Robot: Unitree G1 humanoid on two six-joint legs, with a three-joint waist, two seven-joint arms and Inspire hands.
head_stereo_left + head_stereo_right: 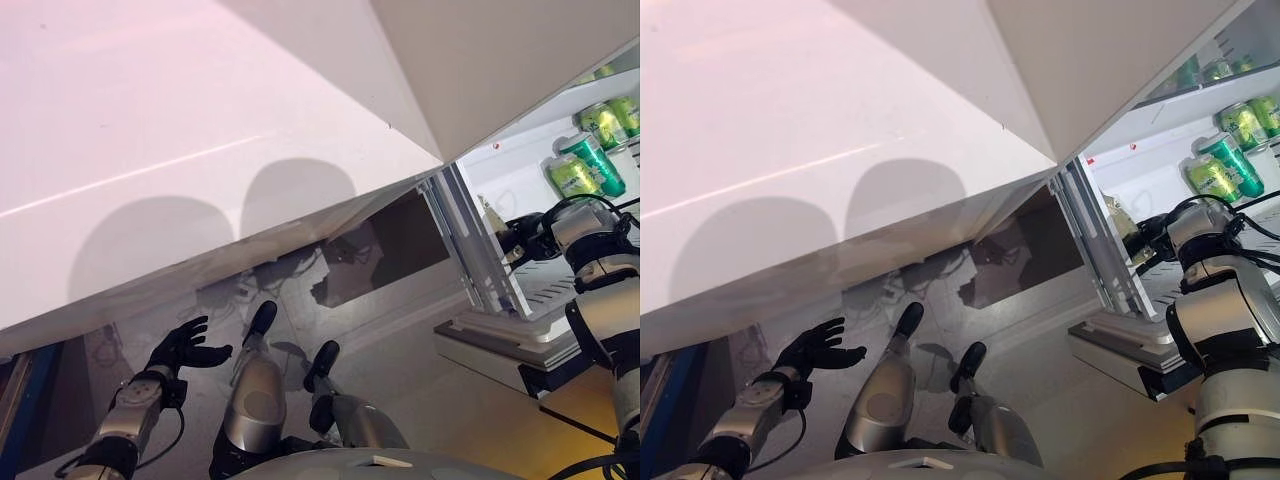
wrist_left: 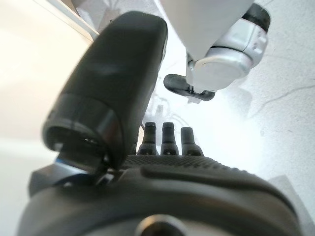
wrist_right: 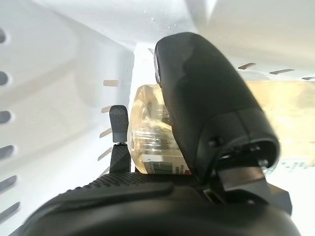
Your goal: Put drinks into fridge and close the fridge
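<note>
Fridge open, one bottle in hand inside it.

We note the fridge [image 1: 520,180] with its door [image 1: 200,150] swung wide and green cans [image 1: 590,160] on an upper shelf. Our right hand [image 3: 197,147] grasps a clear bottle [image 3: 147,137] inside the compartment; left hand [image 1: 185,348] hangs low, fingers released.

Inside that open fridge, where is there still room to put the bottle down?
The right hand grips a clear bottle over the lower white shelf, which looks bare past the hand. The shelf above is crowded with green cans. The left hand hangs open, low by the fridge door.
</note>
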